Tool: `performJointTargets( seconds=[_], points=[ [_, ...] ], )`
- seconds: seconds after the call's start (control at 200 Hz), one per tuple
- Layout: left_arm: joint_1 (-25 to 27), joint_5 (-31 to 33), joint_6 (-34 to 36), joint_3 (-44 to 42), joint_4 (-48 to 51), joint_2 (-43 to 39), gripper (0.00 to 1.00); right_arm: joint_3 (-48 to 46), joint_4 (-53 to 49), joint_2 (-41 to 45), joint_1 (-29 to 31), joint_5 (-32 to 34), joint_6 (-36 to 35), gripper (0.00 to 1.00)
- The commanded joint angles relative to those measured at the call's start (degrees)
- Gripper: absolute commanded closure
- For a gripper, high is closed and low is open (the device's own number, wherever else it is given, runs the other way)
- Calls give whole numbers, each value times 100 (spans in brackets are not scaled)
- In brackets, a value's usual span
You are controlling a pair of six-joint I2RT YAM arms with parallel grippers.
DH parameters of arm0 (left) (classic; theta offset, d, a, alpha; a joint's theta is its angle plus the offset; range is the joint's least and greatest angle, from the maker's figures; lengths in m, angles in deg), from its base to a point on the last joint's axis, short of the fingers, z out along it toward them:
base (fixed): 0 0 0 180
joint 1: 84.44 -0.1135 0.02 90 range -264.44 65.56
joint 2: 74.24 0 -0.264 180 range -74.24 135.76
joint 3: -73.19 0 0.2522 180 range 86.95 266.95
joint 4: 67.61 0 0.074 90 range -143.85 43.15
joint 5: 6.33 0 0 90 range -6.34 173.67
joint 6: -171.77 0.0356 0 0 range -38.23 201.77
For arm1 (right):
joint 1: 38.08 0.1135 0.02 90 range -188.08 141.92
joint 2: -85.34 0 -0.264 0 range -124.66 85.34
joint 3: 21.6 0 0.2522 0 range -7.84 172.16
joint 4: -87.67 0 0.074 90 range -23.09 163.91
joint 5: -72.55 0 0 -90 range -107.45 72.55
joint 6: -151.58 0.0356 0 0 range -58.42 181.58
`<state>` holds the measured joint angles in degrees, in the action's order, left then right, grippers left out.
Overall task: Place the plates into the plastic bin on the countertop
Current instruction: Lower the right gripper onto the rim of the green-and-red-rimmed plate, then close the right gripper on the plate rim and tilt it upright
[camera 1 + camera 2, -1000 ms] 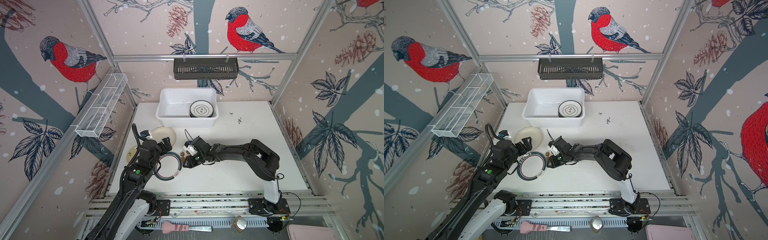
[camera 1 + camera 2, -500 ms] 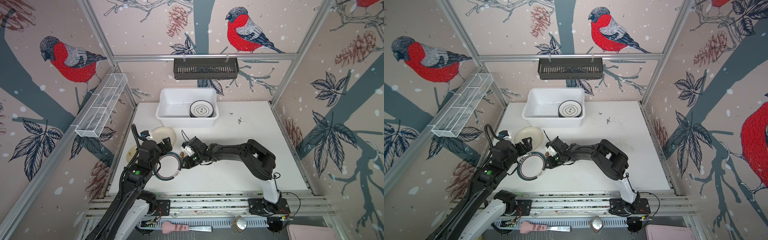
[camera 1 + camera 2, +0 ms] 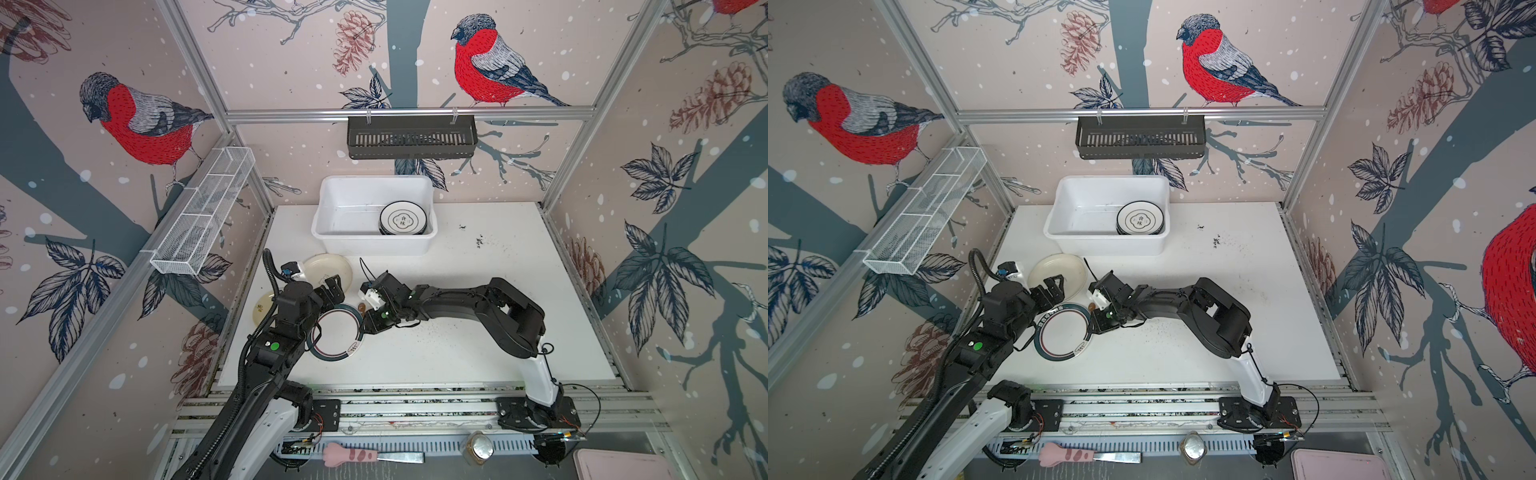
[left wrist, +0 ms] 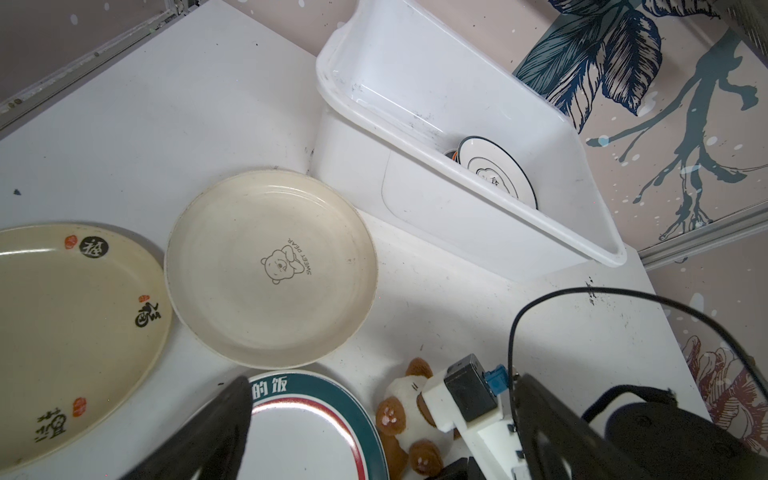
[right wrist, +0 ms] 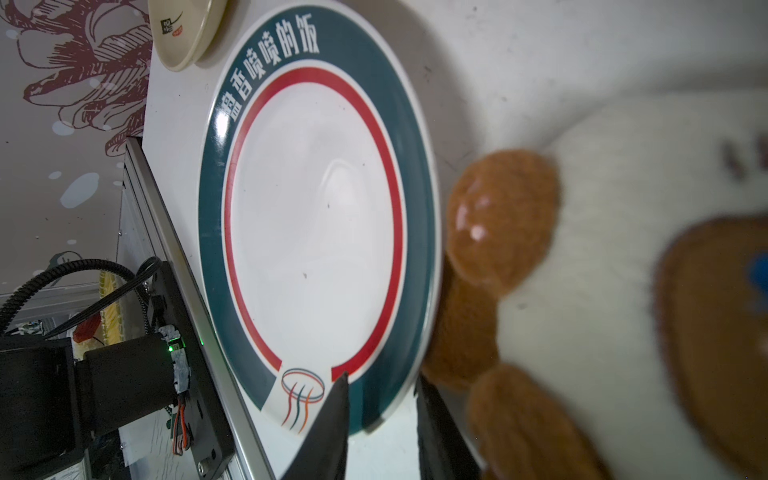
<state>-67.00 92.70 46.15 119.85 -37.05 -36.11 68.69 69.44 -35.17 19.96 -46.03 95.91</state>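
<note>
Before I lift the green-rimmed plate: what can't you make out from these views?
Plate count under the top plate in the plastic bin: covered, both top views.
Whether the right gripper grips the green-rimmed plate: contact unclear, right wrist view.
The panda toy: blurred there, gripper-covered in top views.

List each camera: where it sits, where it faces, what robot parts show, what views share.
Top views: overhead, looking down on countertop and plastic bin; right arm whole, left arm cut off at the bottom edge, left gripper and right gripper included.
Left wrist: on the left arm, facing the plastic bin over the bear plate; its open fingers show.
Right wrist: on the right arm, low, facing the left arm's base across the green-rimmed plate; its fingers straddle the rim.
Shared: green-rimmed plate and panda toy, in every view.
</note>
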Motion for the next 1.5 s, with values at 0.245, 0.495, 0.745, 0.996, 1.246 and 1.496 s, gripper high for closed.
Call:
performJointTargets(
  seconds=[0.245,0.495,0.745,0.996,1.246,1.496],
  points=[
    [-12,-81,-16,-47,-306,21,3,79,-2,-52,27,-45,65,80],
    [-12,-112,8,-56,-321,53,3,-20,51,-38,39,-7,127,97],
    [-18,-93,2,-21,-256,20,3,-128,91,165,23,113,127,99],
    [-13,-86,17,38,-192,19,3,-400,173,639,9,442,201,100],
    [-14,-25,192,242,-68,1,3,-626,107,1215,-47,802,250,100],
    [-12,41,284,383,44,-111,3,-821,-5,1917,-421,838,156,100]
  ],
)
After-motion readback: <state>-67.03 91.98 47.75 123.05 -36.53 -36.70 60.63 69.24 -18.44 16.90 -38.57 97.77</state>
